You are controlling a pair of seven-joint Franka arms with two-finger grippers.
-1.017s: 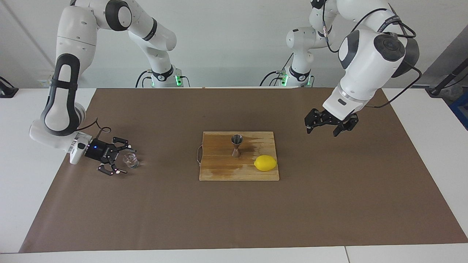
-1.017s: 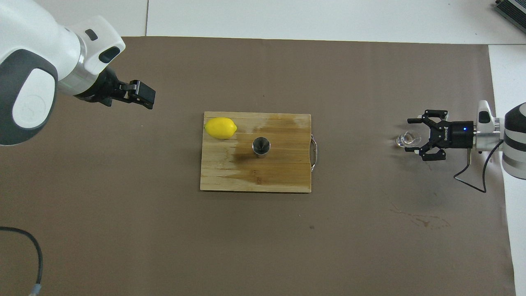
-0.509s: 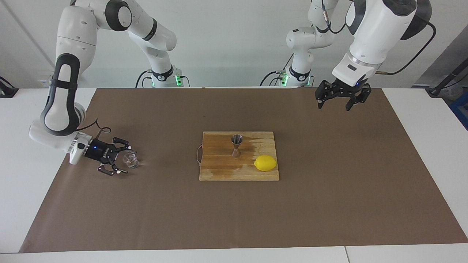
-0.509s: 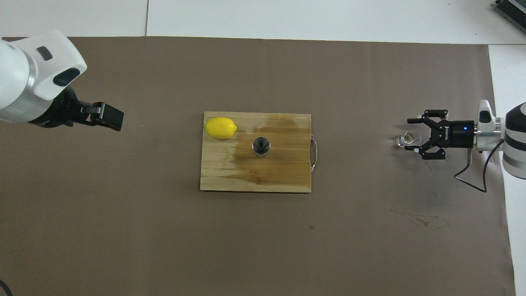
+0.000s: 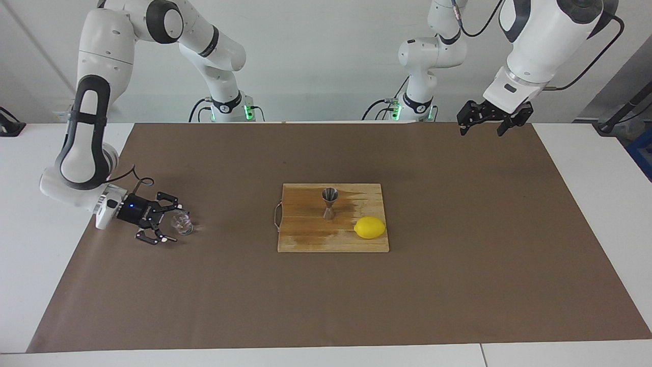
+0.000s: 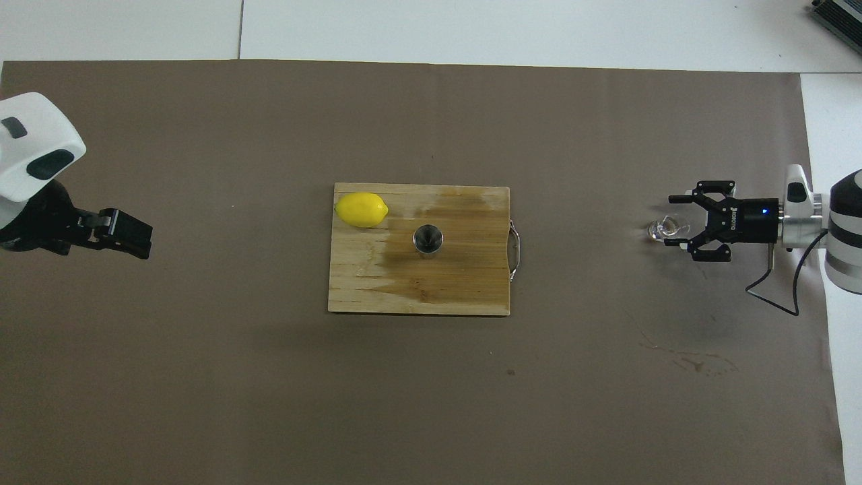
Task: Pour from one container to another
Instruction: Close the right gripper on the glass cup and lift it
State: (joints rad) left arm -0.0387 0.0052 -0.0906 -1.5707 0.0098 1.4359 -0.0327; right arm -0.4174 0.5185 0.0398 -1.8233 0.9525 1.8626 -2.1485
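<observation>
While the right end effector (image 5: 169, 223), fingers apart, is straddling the glass (image 5: 181, 224), it should be closing squarely and gently; the left end effector (image 5: 488, 122), open, is drawing back over the bench (image 5: 458, 285).

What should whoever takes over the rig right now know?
Right gripper: open, low, straddling the small clear glass tumbler on the brown paper, toward the right arm's end.
Left gripper: open, raised over the paper's edge, still moving away.
Silvery steel hourglass jigger: upright on the wooden board, beside the yellow lemon.
Done: tumbler reached, not lifted.
Left: grip, carry, pour into jigger.
</observation>
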